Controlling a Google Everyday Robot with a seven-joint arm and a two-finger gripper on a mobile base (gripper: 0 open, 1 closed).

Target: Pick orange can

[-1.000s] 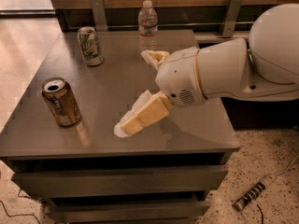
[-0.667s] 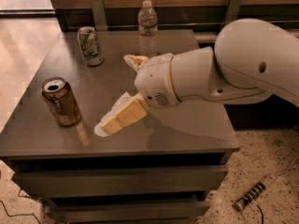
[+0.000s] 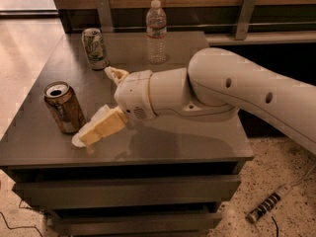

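The orange can (image 3: 63, 107) stands upright near the left front corner of the grey table (image 3: 197, 147). It has a coppery body, a pale label patch and an open silver top. My gripper (image 3: 95, 105) is just to the right of the can, low over the table. It is open. The near finger (image 3: 101, 127) reaches almost to the can's base, and the far finger (image 3: 116, 74) lies behind and to the right. The can stands free, beside the open fingers and not between them. The white arm (image 3: 222, 93) comes in from the right.
A white and green can (image 3: 95, 48) stands at the back left of the table. A clear plastic water bottle (image 3: 156, 31) stands at the back middle. A wooden wall runs behind the table. A power strip (image 3: 266, 209) lies on the floor at the right.
The arm has moved left across the table. The open gripper is now close beside the orange can. The cans and the bottle have not moved.
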